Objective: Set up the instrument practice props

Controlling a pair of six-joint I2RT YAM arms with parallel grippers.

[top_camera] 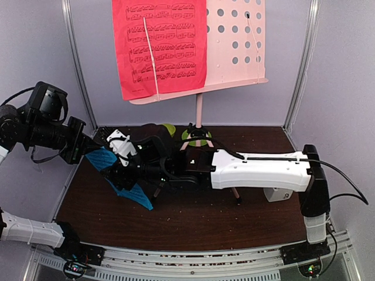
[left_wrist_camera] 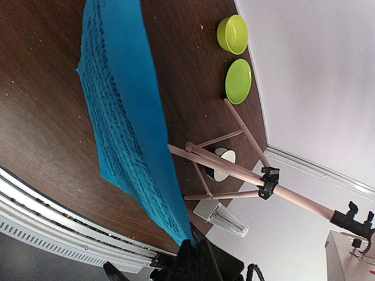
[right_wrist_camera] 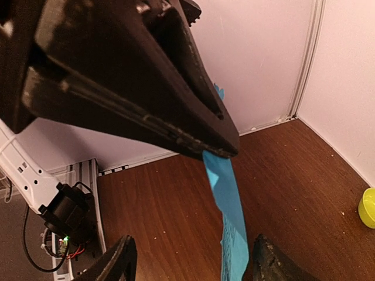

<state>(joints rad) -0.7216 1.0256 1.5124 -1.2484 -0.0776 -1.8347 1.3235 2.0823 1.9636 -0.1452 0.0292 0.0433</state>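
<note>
The pale pink music stand stands at the back with a red music sheet on its hole-dotted desk. My left gripper is shut on one corner of a blue music sheet, holding it tilted above the table. In the right wrist view that sheet hangs from the left gripper down between my right gripper's open fingers, close to the right one. The small white-grey metronome sits by the stand's tripod legs, partly behind the right arm in the top view.
A green bowl and a green plate lie near the back wall behind the stand. A white bowl with a black base sits under the tripod. The right arm stretches across the table's middle. Side walls close in the table.
</note>
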